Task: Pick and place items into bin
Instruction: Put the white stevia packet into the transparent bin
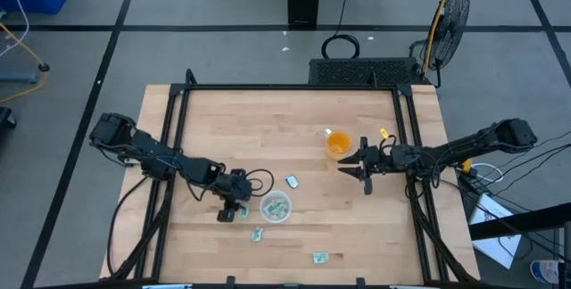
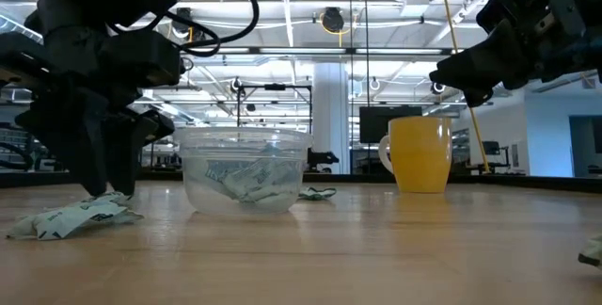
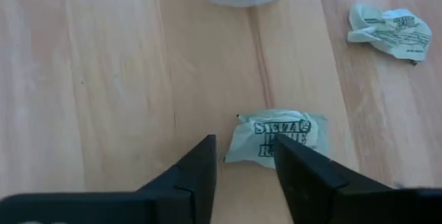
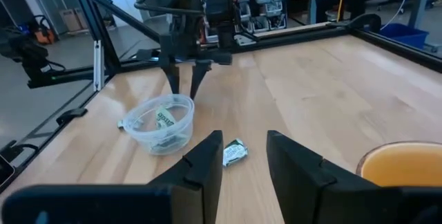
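**Left pincer over a packet, fingers parted**

Left gripper (image 3: 245,165) released, lower centre of wrist frame, straddling one edge of green-and-white packet (image 3: 276,137). Clear bin (image 1: 276,206) just beyond, lower centre overhead. Off-centre closing could pinch a corner, flicking it away. Right gripper (image 1: 364,166) parked open beside orange cup (image 1: 337,144).

My left gripper (image 1: 234,212) hung low over the table (image 1: 250,128), just left of the bin (image 1: 276,206), which held several packets (image 2: 246,180). One packet (image 3: 276,137) lay on the wood just beyond my left fingertips (image 3: 204,156), another (image 1: 292,181) between bin and cup (image 1: 337,144), two more (image 1: 257,234) nearer the front edge. My right gripper (image 1: 359,166) sat just right of the cup, well apart from the bin.
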Available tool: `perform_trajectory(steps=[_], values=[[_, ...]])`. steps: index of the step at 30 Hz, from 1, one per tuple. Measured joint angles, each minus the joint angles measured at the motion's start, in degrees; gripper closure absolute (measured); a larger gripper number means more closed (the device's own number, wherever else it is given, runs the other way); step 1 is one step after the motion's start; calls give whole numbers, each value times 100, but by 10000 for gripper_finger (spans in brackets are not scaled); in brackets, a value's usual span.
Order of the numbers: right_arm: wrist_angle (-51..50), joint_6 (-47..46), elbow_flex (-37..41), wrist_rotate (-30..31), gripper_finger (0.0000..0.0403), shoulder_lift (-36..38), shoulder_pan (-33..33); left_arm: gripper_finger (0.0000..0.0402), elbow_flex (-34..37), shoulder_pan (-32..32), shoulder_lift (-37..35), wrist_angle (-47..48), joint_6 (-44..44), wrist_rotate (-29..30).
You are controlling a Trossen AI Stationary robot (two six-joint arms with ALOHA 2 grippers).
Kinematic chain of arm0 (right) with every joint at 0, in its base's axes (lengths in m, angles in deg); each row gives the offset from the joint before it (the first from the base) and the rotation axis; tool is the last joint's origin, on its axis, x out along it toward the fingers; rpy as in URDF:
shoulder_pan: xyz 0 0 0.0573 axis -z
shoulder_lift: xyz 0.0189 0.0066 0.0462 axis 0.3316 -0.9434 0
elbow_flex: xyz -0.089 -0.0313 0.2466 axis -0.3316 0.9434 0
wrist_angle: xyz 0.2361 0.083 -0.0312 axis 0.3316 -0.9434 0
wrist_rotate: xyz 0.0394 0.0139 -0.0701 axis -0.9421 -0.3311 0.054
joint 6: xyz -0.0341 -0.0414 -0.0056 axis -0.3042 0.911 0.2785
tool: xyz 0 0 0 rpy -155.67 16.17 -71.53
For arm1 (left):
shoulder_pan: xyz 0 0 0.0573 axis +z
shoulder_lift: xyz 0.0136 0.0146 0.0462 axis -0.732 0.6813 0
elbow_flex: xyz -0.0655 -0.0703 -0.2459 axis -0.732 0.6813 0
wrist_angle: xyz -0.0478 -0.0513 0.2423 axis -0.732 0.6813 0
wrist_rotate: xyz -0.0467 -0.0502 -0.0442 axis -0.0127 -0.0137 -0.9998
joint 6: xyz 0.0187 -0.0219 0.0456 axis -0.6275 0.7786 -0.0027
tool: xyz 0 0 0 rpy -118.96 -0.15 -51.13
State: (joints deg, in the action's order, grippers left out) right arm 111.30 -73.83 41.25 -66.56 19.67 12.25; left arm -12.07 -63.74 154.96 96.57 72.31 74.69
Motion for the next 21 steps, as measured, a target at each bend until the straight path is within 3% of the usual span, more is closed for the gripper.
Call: perform_trajectory(steps=[10,21], values=[[21,8,0,-2,298,0,0,393,-38,15,-2,-5,18,-329],[275,-551,-2,-296,298,-3,0,393,-1118,192,-210,473,-1306,-260]])
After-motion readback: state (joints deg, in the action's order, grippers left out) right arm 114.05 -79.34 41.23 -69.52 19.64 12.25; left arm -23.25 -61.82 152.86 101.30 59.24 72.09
